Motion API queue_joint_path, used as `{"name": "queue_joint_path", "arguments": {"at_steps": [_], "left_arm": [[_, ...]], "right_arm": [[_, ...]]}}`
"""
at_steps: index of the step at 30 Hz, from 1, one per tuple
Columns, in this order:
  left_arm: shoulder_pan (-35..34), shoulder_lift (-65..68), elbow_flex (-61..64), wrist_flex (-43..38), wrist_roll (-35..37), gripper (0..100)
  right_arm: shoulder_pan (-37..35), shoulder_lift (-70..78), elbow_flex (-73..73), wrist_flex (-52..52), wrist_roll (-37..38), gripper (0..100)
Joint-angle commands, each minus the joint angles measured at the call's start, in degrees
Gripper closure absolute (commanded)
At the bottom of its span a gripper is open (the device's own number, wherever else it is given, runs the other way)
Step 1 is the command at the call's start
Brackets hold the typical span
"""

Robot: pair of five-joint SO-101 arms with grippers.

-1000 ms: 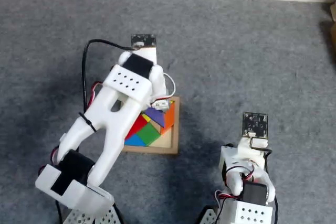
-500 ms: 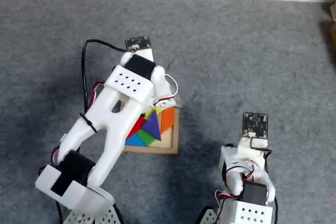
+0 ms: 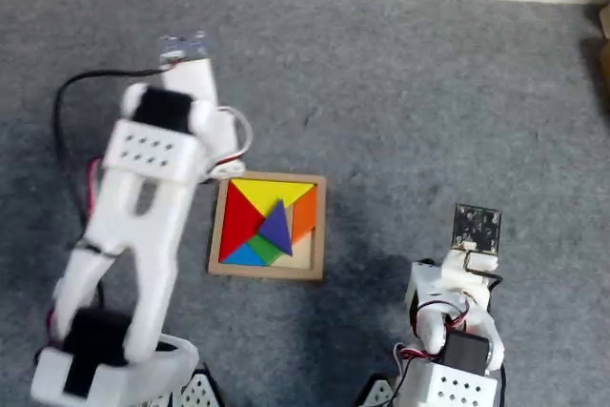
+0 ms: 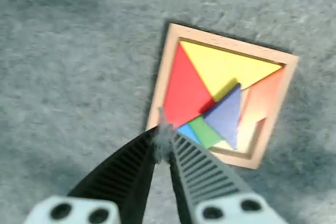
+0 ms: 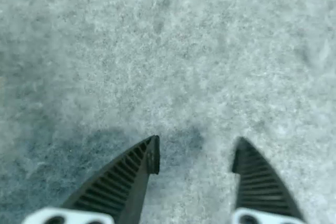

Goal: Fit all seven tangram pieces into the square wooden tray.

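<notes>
Left arm [image 3: 143,197]: rises from the near-left corner of the grey surface [image 3: 429,92] and reaches toward the far edge, beside the tray on its left.

Left claw [image 4: 164,132]: clenched, tips meeting, nothing between them. Hangs over the surface just outside the tray's rim.

Tray [image 3: 267,274]: square, wooden, flat on the surface near the middle, somewhat toward the left edge.
- yellow triangle [image 3: 272,193] along the tray's far edge
- red triangle [image 3: 238,221] along its left edge
- blue piece [image 3: 245,254] and green piece [image 3: 270,250] on the near edge
- orange piece [image 3: 304,216] against the right edge
- purple triangle [image 3: 277,224] in the centre; looks to ride over its neighbours, though I cannot tell if it is seated
- pale patch [image 3: 303,254] at the near-right corner; bare wood or a piece, cannot tell

Right arm [image 3: 457,331]: at the near edge, right of centre, well apart from the tray.

Right claw [image 5: 194,161]: released, fingers spread, grasping nothing, grey surface beneath.
</notes>
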Motion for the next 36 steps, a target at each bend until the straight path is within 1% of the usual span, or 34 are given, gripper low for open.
{"name": "queue_joint_path", "arguments": {"at_steps": [1,4,8,12,15,18,20,23,26,29,36], "left_arm": [[-4.44,-10.15,6.73,-2.29,-5.01,99],[-9.19,-15.52,14.64,-8.35,-6.95,99],[-14.90,-21.85,27.82,-18.29,-9.32,99],[-18.51,-27.03,40.22,-28.40,-10.55,99],[-20.26,-29.49,47.34,-34.64,-11.96,99],[-20.88,-30.37,52.44,-37.98,-14.15,99],[-21.14,-30.37,54.90,-39.21,-15.03,99],[-22.29,-30.37,57.71,-41.58,-15.38,99],[-23.60,-30.37,61.23,-45.80,-15.38,99],[-23.69,-30.46,63.96,-49.32,-15.47,99],[-23.69,-30.37,64.40,-49.85,-15.47,99]], "right_arm": [[0.48,-0.31,5.58,-3.56,0.53,88.5],[-0.92,-0.04,1.19,-2.07,0.70,89.3],[-5.05,0.13,-7.87,4.97,3.52,89.4],[-8.75,1.89,-16.13,8.92,3.52,89.4],[-10.07,8.75,-21.23,9.10,3.52,89.4],[-10.33,19.74,-27.82,8.66,3.52,89.0],[-11.74,27.30,-32.84,8.66,3.43,89.0],[-15.25,36.53,-39.16,8.66,3.43,88.9],[-20.53,42.77,-43.82,8.48,2.29,88.9],[-26.51,47.34,-46.29,3.82,-3.08,88.9],[-40.31,57.54,-47.25,-9.89,-8.97,88.9]]}}
